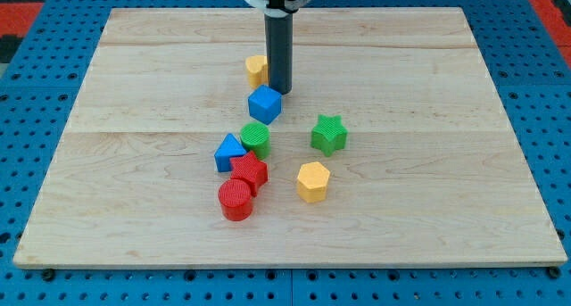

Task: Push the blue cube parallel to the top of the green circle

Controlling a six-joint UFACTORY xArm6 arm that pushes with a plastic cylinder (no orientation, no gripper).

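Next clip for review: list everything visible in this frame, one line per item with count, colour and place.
blue cube: 1, blue, board centre, just below my tip
green circle: 1, green, below the blue cube, toward the view's bottom
green star: 1, green, to the view's right of the green circle
blue triangle: 1, blue, at the view's left of the green circle
red star: 1, red, below the green circle
red cylinder: 1, red, lowest of the cluster
yellow hexagon: 1, yellow, below the green star
yellow block: 1, yellow, partly behind the rod, shape unclear
wooden board: 1, pale wood, on a blue pegboard table
my tip: 1, dark rod end, just above the blue cube at its upper right
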